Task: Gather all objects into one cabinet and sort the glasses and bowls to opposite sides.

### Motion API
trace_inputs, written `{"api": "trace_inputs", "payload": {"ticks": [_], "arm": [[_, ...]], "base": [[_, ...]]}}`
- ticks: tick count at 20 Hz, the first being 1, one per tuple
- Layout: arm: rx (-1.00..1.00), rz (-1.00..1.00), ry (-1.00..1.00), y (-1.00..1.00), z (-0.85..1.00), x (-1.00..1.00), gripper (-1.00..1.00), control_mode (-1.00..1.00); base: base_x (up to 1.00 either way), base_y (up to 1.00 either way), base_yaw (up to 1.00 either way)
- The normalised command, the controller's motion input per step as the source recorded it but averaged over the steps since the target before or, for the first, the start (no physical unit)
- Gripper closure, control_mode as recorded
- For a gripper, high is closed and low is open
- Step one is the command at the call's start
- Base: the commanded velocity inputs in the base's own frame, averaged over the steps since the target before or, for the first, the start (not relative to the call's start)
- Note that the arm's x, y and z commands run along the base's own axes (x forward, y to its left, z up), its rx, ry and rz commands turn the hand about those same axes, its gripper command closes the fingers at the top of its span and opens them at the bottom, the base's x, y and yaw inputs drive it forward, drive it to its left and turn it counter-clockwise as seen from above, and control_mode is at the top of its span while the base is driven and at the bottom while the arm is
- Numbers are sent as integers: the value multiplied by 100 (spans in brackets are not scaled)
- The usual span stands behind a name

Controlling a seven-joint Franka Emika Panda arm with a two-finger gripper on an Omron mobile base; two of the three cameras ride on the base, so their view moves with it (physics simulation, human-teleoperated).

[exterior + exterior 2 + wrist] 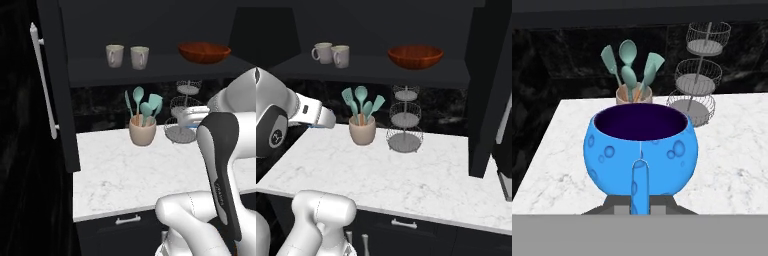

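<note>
The small bright blue mug point(641, 152), dark blue inside, sits upright between my gripper's point(639, 209) jaws, which are shut on its lower near side, above the white counter. In the left base view my hand point(192, 116) hovers in front of the wire stand. The open black cabinet point(150, 67) holds two grey-beige cups point(114, 55) point(139, 57) side by side at the shelf's left and the wide red-brown bowl point(204, 52) at its right. From the right base view the cups point(322, 52) point(340, 56) and red-brown bowl point(415, 56) stand on the same shelf.
A beige pot of teal spoons point(142, 129) and a three-tier wire stand point(184, 119) stand at the back of the marble counter point(125, 175). The cabinet door point(57, 85) with its white bar handle point(44, 82) hangs open at the left. Drawers with silver handles point(127, 219) lie below.
</note>
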Motion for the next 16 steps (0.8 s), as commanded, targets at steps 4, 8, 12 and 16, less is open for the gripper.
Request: {"api": "trace_inputs", "payload": {"ticks": [4,8,12,16], "arm": [[0,0,0,0,0,0,100,100],[0,0,0,0,4,-12,100,-100],[4,13,-9,-10,50,-30,100,-100],[3,16,-10,10,84,-2,100,-100]], "base": [[41,0,0],[4,0,0],[0,0,0],[0,0,0]]}}
